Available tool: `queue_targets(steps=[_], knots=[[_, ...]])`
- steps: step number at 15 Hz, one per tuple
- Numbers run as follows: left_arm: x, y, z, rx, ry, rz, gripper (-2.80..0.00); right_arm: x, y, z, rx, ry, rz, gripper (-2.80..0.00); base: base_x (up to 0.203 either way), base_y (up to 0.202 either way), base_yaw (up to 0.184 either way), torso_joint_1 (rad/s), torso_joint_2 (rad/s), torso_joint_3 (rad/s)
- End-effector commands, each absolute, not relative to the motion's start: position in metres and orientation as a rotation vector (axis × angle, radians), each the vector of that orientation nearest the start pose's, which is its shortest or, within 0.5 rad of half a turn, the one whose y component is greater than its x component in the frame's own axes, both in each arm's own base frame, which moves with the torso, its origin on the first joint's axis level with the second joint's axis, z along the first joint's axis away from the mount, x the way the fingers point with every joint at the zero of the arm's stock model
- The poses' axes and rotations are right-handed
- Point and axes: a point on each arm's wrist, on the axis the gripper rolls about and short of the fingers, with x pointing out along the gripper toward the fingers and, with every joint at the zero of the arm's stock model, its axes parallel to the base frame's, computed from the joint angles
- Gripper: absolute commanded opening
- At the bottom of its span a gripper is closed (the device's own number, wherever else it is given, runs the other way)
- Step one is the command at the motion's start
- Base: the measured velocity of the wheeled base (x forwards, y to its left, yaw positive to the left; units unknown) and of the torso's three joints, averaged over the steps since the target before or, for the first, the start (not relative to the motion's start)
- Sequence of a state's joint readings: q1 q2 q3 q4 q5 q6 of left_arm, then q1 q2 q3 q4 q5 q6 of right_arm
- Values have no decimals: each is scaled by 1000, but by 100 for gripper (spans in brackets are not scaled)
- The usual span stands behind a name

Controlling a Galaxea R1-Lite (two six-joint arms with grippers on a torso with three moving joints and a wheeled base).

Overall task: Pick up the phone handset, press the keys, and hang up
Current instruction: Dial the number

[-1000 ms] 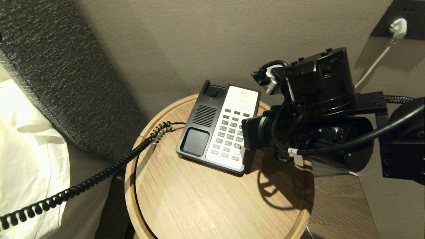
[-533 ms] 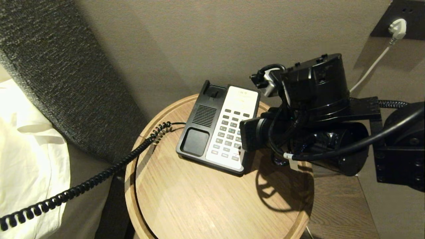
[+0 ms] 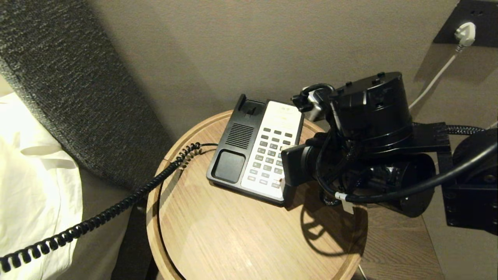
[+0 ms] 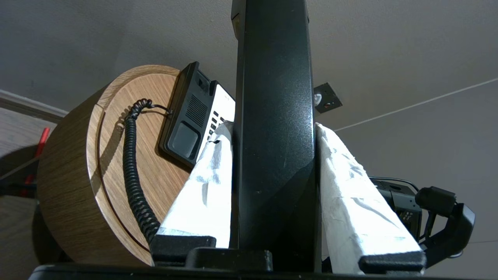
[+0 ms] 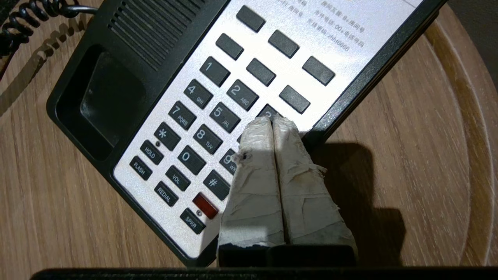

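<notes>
A: Where is the handset (image 4: 274, 128) seen?

B: It is seen only in the left wrist view, gripped between the taped fingers (image 4: 206, 182) of the left gripper (image 4: 272, 128) and held clear of the base (image 3: 255, 149). Its coiled cord (image 3: 97, 216) is stretched from the base's left side across the table (image 3: 233, 241) and off its edge.

A: And the right gripper (image 5: 272, 122)?

B: It is pressed shut, both taped fingers laid together with nothing between them. The tips are set at the right column of the keys (image 5: 218, 116), on or just above the key beside the "5"; actual contact cannot be told. In the head view the fingertips are hidden under the right arm's wrist.

A: How is the base placed?

B: It is laid flat toward the far side of the round wooden table, its cradle left empty. A white plug (image 3: 465, 33) is seen in a wall socket.
</notes>
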State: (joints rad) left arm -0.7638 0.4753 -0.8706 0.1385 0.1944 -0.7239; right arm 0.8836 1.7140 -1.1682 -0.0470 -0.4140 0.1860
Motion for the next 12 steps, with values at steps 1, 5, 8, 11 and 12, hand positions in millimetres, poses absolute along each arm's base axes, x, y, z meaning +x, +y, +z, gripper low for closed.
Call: queue_targets(steps=[1,5,8,11,12], knots=[[-23,28,300,-826,-15,-627,-280,210,244,218,-131,449,417,-280,0,0,0,0,0,0],[-25,30,296,-826,-16,-628,-280,208,243,225,-109,421,429,-280,0,0,0,0,0,0],[-27,32,293,-824,-16,-628,-280,194,244,238,-92,391,469,-280,0,0,0,0,0,0],[-25,30,286,-814,-3,-622,-280,182,253,241,-80,382,521,-280,0,0,0,0,0,0],[-25,30,280,-808,9,-617,-280,181,253,240,-77,390,523,-280,0,0,0,0,0,0]])
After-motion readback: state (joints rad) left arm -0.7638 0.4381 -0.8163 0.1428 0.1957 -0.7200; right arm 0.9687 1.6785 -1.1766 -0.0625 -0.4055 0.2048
